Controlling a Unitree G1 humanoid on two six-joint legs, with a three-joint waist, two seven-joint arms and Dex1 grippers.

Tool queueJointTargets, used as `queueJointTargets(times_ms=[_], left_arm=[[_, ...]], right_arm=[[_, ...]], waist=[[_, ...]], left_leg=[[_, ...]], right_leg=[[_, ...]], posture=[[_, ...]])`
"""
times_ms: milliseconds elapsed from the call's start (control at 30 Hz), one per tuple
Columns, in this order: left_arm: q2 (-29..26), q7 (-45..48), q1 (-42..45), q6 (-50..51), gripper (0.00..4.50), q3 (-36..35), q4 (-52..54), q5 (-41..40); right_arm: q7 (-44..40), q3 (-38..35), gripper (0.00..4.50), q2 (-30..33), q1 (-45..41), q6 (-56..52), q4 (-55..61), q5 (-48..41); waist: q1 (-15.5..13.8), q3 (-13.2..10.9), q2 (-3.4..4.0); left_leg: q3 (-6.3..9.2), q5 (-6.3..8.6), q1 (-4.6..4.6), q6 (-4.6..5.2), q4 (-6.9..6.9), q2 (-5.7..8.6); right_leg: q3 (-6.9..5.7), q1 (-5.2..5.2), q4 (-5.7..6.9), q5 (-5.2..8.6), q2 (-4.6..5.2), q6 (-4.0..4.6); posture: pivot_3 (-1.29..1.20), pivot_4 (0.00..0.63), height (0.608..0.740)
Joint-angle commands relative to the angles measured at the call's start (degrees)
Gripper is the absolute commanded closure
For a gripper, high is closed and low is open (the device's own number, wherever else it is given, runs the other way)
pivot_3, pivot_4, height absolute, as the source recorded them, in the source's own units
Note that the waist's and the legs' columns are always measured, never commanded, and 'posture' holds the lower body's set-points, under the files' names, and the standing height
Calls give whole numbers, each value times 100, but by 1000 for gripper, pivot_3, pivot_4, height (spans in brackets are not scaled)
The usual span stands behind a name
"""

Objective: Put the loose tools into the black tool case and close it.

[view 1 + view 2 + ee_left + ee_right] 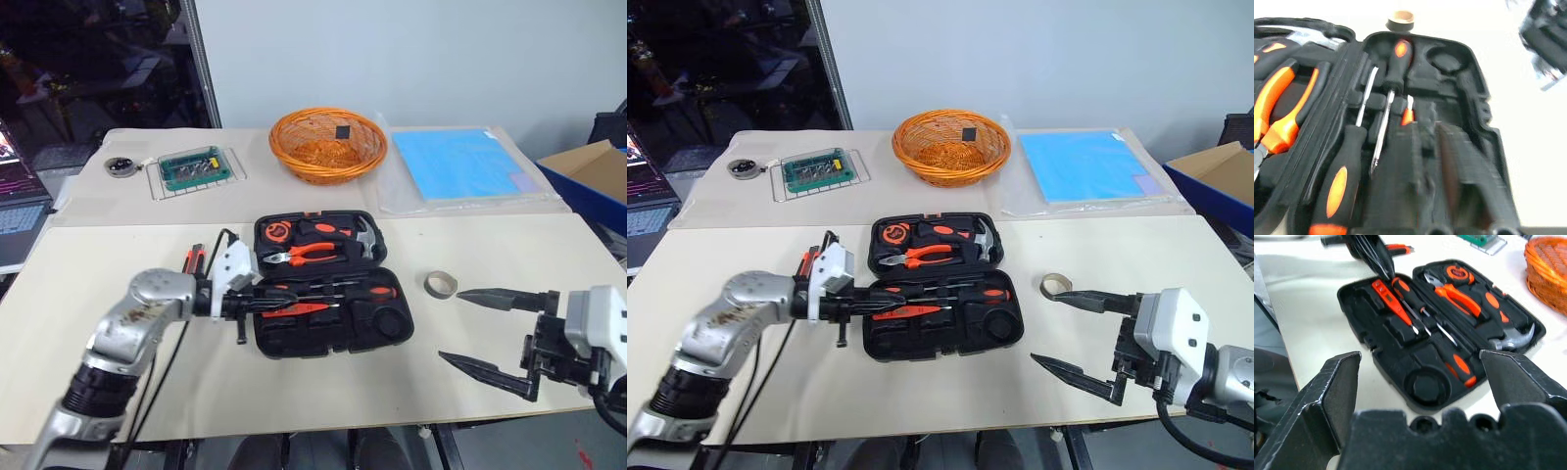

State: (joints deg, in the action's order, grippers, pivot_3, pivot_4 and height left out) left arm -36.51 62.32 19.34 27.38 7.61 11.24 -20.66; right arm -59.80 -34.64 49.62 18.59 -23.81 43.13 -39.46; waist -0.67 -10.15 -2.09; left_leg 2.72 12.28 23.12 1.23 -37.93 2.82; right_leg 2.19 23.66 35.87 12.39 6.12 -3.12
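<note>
- Lying open at table point(118, 294) centre, case point(328, 284) holds tools point(313, 253) in both halves.
- Left gripper point(279, 294), clenched, empty, tips over case's 9 o'clock edge.
- Right gripper point(470, 328), released, over bare table at 3 o'clock; tape roll point(441, 284) between.

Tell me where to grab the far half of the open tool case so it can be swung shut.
Grip the far half by its long outer edge, near the orange latch. It lies flat on the table, hinged to the near half, so that edge probably gives the most leverage. Come from the basket side, likely with the open right gripper.
</note>
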Motion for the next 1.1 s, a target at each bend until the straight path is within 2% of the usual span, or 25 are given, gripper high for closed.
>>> queueJointTargets(times_ms=[33,167,233,267,400,433,567,700,800,900,1100], left_arm=[[151,-413,-69,-299,4423,167,-130,393],[163,-435,-334,-575,4423,676,-623,887],[153,-418,-340,-552,4423,796,-705,975],[142,-408,-334,-547,4423,842,-727,1001],[128,-399,-291,-622,4423,942,-721,1123],[174,-415,-291,-634,4423,850,-679,1033],[392,-361,-421,-555,4423,146,-94,158],[12,123,-546,18,4423,-443,699,-883],[-235,131,-478,447,3798,-658,993,-1276],[-331,-61,-438,674,2655,-866,1235,-1497],[314,-2650,-465,1387,422,-1732,1083,-889]], right_arm=[[75,-57,0,53,-72,26,59,-46],[107,-82,0,48,-12,-14,136,-78],[102,-113,0,58,28,-25,160,-99],[100,-122,0,62,43,-25,168,-105],[176,-113,0,34,117,-90,207,-128],[268,-87,0,3,132,-149,216,-136],[734,-81,0,-188,191,-331,234,-81],[1499,-117,0,-228,157,-924,214,-18],[1505,-21,0,-101,271,-895,210,302],[1642,313,0,155,191,-959,113,762],[1034,308,0,-399,-532,-190,133,-278]], waist=[[-4,0,0],[-3,2,3],[-4,14,15],[-6,16,16],[-4,33,36],[-2,41,44],[-1,53,62],[0,51,58],[-2,54,65],[0,52,66],[15,48,59]], left_leg=[[0,0,1,0,0,1],[1,0,-9,0,0,2],[3,1,-33,0,0,0],[2,2,-48,-1,0,0],[2,6,-92,-7,0,-5],[2,26,-106,-40,0,-11],[-1,25,-100,-40,1,-35],[0,4,-52,-2,0,-36],[1,2,-6,0,0,-35],[-2,2,-6,0,0,-33],[-4,2,-22,1,0,-42]], right_leg=[[0,0,0,-1,0,1],[0,-12,-3,0,0,1],[-2,-43,-10,4,1,-5],[-2,-60,-10,24,4,-37],[-7,-118,-18,40,9,-25],[-7,-136,-27,51,10,-10],[-18,-141,-53,50,8,-11],[-24,-88,-54,20,6,-44],[-24,-35,-47,-8,-2,-8],[-26,-36,-48,9,-8,-29],[-28,-58,-63,4,-20,-39]], posture=[[0,150,740],[0,150,740],[0,150,740],[0,150,740],[0,150,740],[0,150,740],[0,150,740],[0,150,740],[0,150,740],[0,150,740],[0,150,740]])
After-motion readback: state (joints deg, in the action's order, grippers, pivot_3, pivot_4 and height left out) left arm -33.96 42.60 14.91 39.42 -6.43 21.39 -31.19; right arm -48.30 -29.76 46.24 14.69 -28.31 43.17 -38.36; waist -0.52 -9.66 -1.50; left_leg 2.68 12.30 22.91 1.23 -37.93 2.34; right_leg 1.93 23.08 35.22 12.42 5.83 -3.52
